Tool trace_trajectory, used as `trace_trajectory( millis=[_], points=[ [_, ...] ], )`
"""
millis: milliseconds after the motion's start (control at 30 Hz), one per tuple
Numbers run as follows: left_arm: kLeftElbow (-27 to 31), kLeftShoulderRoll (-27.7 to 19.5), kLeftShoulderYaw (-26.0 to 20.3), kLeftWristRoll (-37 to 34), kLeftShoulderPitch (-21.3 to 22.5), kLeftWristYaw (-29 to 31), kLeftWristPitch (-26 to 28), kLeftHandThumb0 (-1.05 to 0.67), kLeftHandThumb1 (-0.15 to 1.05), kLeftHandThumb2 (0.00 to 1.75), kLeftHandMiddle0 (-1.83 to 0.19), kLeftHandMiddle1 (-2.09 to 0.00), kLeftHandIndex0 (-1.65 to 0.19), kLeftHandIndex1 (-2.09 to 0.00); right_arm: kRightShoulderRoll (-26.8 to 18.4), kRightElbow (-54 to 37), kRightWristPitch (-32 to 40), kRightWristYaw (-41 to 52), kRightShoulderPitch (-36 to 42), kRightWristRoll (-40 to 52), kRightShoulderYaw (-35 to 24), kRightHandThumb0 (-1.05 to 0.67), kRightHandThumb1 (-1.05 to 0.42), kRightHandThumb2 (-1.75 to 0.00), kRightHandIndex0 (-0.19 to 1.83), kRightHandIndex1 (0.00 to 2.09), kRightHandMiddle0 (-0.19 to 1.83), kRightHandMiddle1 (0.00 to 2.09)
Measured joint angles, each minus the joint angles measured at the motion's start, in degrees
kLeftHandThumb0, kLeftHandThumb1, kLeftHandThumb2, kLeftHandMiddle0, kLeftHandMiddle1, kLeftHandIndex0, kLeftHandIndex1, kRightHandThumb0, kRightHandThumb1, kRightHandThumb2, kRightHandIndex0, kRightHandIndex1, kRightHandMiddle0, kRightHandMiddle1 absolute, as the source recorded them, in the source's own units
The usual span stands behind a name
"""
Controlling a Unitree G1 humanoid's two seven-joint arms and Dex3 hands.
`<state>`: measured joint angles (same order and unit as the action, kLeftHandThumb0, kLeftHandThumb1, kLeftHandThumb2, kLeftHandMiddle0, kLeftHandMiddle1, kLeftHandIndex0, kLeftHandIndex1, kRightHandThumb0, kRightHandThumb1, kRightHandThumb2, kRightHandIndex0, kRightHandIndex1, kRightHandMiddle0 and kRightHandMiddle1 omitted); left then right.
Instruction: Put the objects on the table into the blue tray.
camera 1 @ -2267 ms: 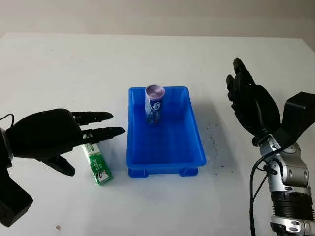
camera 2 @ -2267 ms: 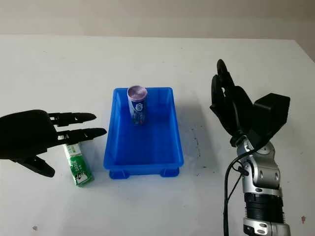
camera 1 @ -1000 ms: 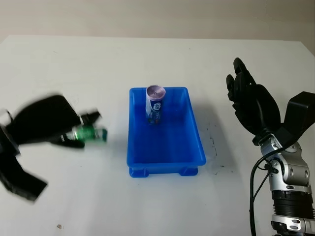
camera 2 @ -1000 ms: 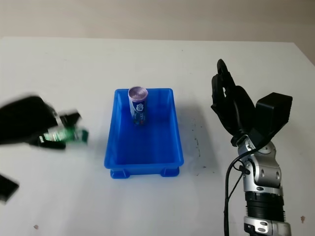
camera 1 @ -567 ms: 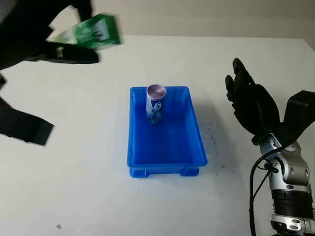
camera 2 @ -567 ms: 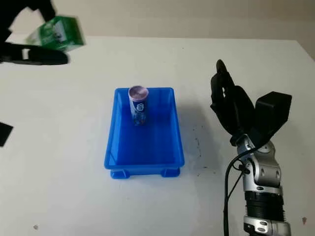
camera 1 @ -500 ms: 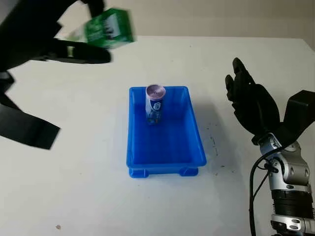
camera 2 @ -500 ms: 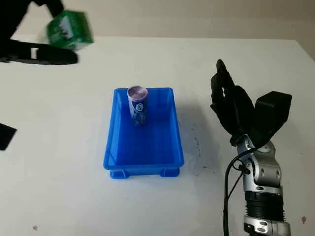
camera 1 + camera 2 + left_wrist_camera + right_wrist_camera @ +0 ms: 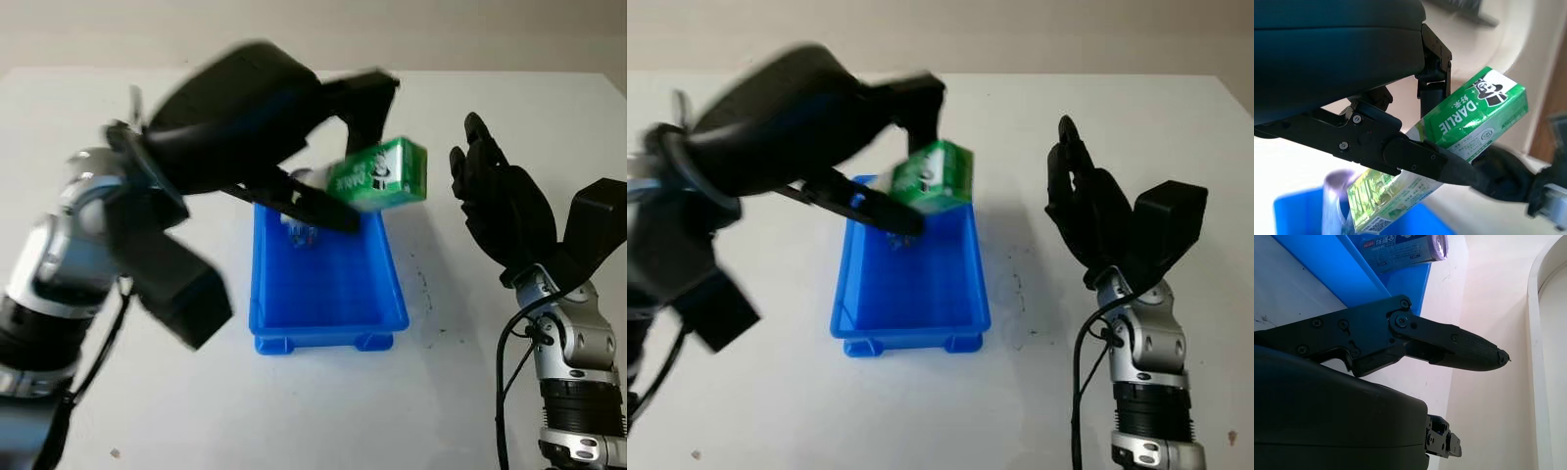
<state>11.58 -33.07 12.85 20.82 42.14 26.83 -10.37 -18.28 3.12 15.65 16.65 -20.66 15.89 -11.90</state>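
On the white table (image 9: pixel 294 411), head views show a rectangular blue plastic tray (image 9: pixel 323 294) holding 1 upright purple-topped can (image 9: pixel 893 238). Above its far end the black left hand (image 9: pixel 294 117) grips a green cardboard toothpaste box (image 9: pixel 378 175). The left wrist view shows fingers (image 9: pixel 1415 156) clamped around that box. The open black right hand (image 9: pixel 1087 211) hovers beside the tray.

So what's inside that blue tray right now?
The blue tray holds an upright can, mostly covered by the left hand holding the green box above it. The near part of its floor looks bare.
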Motion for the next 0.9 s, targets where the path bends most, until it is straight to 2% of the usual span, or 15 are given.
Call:
trace_trajectory(
  millis=[33, 67, 100, 200, 267, 333, 467, 567, 667, 800, 900],
  points=[
    [-0.6, 0.3, 0.1, 0.8, -0.1, 0.0, 0.9, -0.43, 1.05, 0.22, -0.63, -1.78, -0.28, -1.70, 0.1, -0.3, 0.0, -0.2, 0.1, 0.0, 0.0, -0.73, -1.05, -0.67, -0.19, 0.00, -0.19, 0.00],
    [-1.4, 0.6, 0.1, 1.2, -0.1, 0.1, 1.7, -0.43, 1.05, 0.23, -0.51, -1.67, -0.20, -1.56, 0.1, -0.5, 0.0, -0.2, 0.3, 0.0, 0.0, -0.73, -1.05, -0.67, -0.19, 0.00, -0.19, 0.00],
    [-2.1, 0.8, 0.1, 1.4, -0.1, 0.4, 2.6, -0.45, 1.05, 0.28, -0.35, -1.33, -0.03, -1.31, 0.1, -0.5, 0.0, -0.3, 0.4, 0.0, 0.0, -0.73, -1.05, -0.68, -0.19, 0.00, -0.19, 0.00],
    [-4.0, 1.1, 0.2, 2.4, -0.1, 1.7, 3.8, -0.50, 1.05, 0.33, -0.14, -0.47, 0.13, -0.71, 0.2, -0.6, 0.0, -0.4, 0.7, 0.0, 0.0, -0.73, -1.05, -0.68, -0.19, 0.00, -0.19, 0.00],
    [-5.5, 1.0, 0.3, 3.6, -0.1, 1.6, 3.1, -0.51, 1.05, 0.34, -0.08, -0.24, 0.16, -0.58, 0.2, -0.6, -0.1, -0.3, 0.8, 0.0, 0.0, -0.73, -1.05, -0.69, -0.19, 0.00, -0.19, 0.00],
    [-6.3, 1.0, 0.4, 5.3, -0.1, 1.4, 2.6, -0.53, 1.05, 0.34, -0.01, -0.15, 0.18, -0.52, 0.2, -0.6, -0.3, -0.2, 0.9, 0.0, 0.0, -0.73, -1.05, -0.69, -0.19, 0.00, -0.19, 0.00],
    [-6.3, 1.0, 0.4, 7.5, -0.1, 1.2, 2.5, -0.56, 1.05, 0.35, 0.02, -0.08, 0.17, -0.41, 0.2, -0.3, -0.8, 0.2, 0.9, -0.1, 0.0, -0.73, -1.05, -0.68, -0.19, 0.00, -0.19, 0.00],
    [-6.3, 1.0, 0.2, 7.6, -0.1, 1.0, 2.7, -0.58, 1.05, 0.36, 0.14, -0.03, 0.19, -0.23, 0.2, 0.4, -1.3, 0.5, 0.9, -0.1, 0.0, -0.74, -1.05, -0.68, -0.19, 0.00, -0.19, 0.00],
    [-6.3, 1.4, -0.8, 5.5, -0.1, 1.0, 3.7, -0.60, 1.05, 0.36, 0.16, -0.03, 0.18, -0.19, 0.2, 1.0, -1.7, 0.8, 0.9, -0.1, 0.0, -0.74, -1.05, -0.67, -0.19, 0.00, -0.19, 0.00],
    [-6.1, 3.9, -3.8, 0.6, -0.2, -0.8, 5.3, -0.60, 1.05, 0.36, 0.08, -0.07, 0.10, -0.21, 0.3, 1.1, -1.7, 0.5, 0.9, 0.0, 0.0, -0.73, -1.05, -0.67, -0.19, 0.00, -0.19, 0.00],
    [-6.1, 5.7, -7.0, -4.2, -0.1, -2.8, 6.2, -0.66, 1.05, 0.45, 0.05, -0.06, 0.13, -0.18, 0.4, 1.1, -1.9, 0.2, 0.8, 0.0, 0.0, -0.73, -1.05, -0.67, -0.19, 0.00, -0.19, 0.00]
  ],
)
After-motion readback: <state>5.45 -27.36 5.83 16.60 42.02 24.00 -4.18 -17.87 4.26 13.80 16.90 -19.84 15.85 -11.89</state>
